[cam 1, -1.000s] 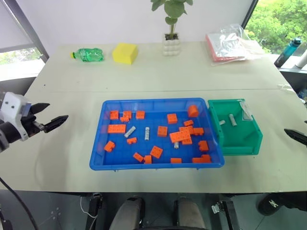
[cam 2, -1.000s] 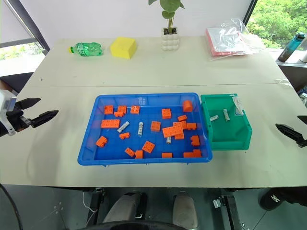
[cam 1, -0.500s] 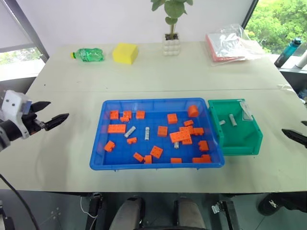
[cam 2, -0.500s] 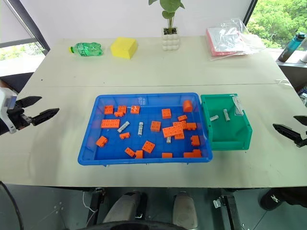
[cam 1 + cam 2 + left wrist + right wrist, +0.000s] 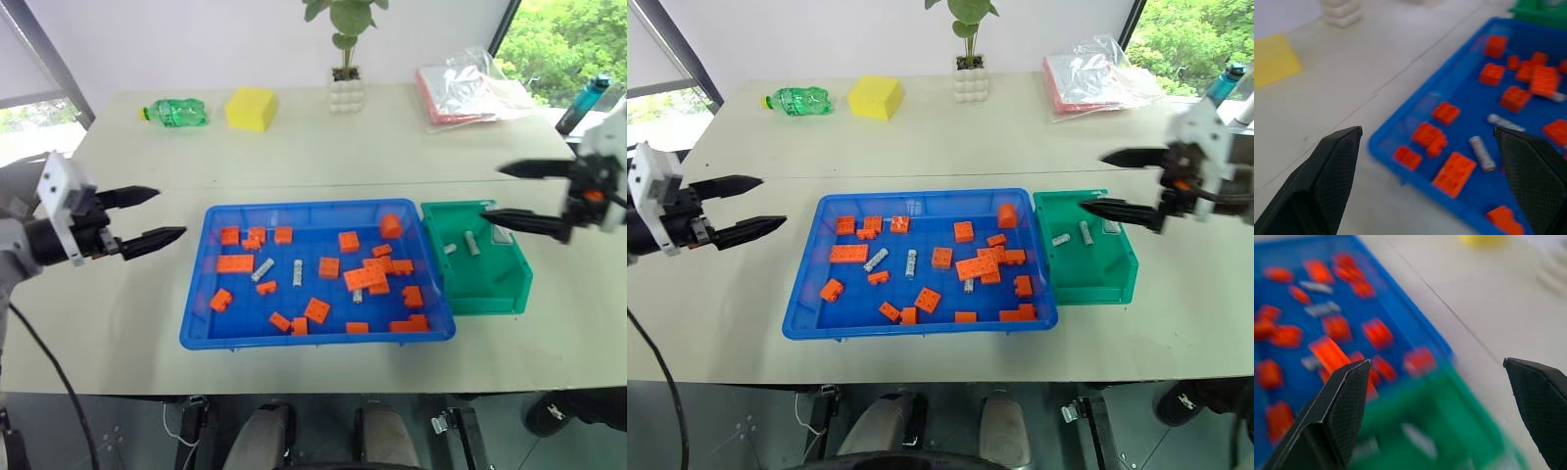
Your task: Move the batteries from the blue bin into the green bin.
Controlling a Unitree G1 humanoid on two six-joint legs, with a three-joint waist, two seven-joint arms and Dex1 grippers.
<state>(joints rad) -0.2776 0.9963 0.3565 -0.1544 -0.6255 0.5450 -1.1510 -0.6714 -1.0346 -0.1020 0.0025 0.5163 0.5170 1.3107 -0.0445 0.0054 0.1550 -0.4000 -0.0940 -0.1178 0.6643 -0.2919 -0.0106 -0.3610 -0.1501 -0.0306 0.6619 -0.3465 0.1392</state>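
Blue bin (image 5: 196,338) at your table's centre holds three batteries (image 5: 298,272) among orange bricks (image 5: 238,263); two more lie in the green bin (image 5: 490,294) beside it. Your left gripper (image 5: 155,214) and right gripper (image 5: 500,193) hover wide open, empty.

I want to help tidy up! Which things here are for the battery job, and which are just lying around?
For the job: batteries, blue bin, green bin, left gripper, right gripper.

Just lying about: orange bricks, green bottle, yellow sponge, plant, plastic bag.
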